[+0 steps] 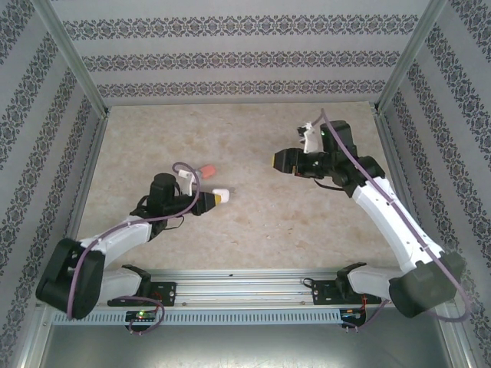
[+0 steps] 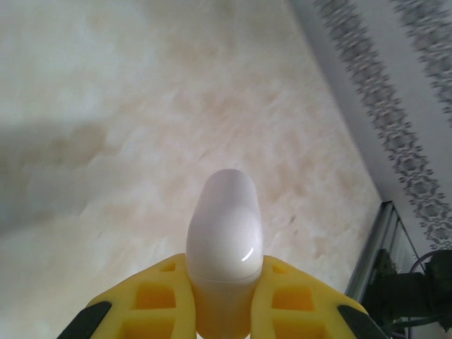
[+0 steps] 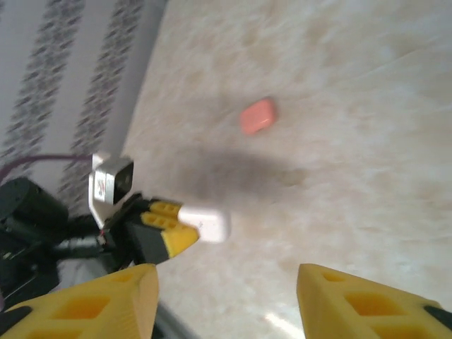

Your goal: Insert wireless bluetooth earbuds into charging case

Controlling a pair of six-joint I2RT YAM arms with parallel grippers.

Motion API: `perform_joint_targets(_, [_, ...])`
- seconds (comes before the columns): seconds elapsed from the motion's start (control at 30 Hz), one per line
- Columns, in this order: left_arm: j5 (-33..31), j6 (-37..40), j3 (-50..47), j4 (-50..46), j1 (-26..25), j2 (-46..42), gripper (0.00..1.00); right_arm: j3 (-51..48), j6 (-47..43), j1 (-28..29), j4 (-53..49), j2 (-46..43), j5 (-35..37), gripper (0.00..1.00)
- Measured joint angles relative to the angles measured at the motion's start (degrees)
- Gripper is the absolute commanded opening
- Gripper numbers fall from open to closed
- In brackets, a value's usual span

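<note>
I am watching the left gripper [image 1: 218,198] clenching a smooth, glossy white pebble-shaped case [image 2: 224,229] between its yellow fingers [image 2: 152,296], over the mottled beige table [image 1: 261,222], a rounded salmon-pink case [image 1: 207,168] lying just beyond, the right gripper [image 1: 278,160] gaping wide, grasping nothing.

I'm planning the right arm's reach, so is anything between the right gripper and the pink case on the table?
Nothing visible. Bare table lies between the open right gripper and the pink case. The left gripper, holding the white case, sits off to the side of that line.
</note>
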Motion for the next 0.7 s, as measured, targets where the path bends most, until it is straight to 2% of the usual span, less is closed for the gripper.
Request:
perform_joint_targets(0.13, [-1.0, -2.6, -2.0, 1.3, 0.0, 9.5, 0.04, -5.5, -0.6, -5.0, 1.7, -5.9, 7.4, 0.74])
perform_joint_targets(0.2, [1.0, -4.1, -2.8, 5.3, 0.3, 13.8, 0.07, -8.9, -0.3, -8.8, 3.3, -8.6, 11.0, 0.80])
perform_joint_targets(0.3, [2.2, -5.4, -2.6, 10.9, 0.4, 17.1, 0.20, -14.8, 0.0, -15.0, 5.8, -12.2, 17.1, 0.90])
perform_joint_targets(0.4, [2.0, -5.4, -2.6, 12.1, 0.4, 17.7, 0.36, -20.9, -0.1, -19.3, 8.6, -15.0, 24.2, 0.98])
perform_joint_targets(0.47, [1.1, -4.6, -2.4, 10.5, 0.4, 17.0, 0.46, -25.0, -1.0, -20.4, 11.3, -16.4, 29.0, 0.98])
perform_joint_targets(0.7, [-8.7, 2.6, 3.0, -8.6, 0.4, 7.8, 0.59, -36.9, -7.3, -20.6, 23.6, -18.5, 41.2, 0.98])
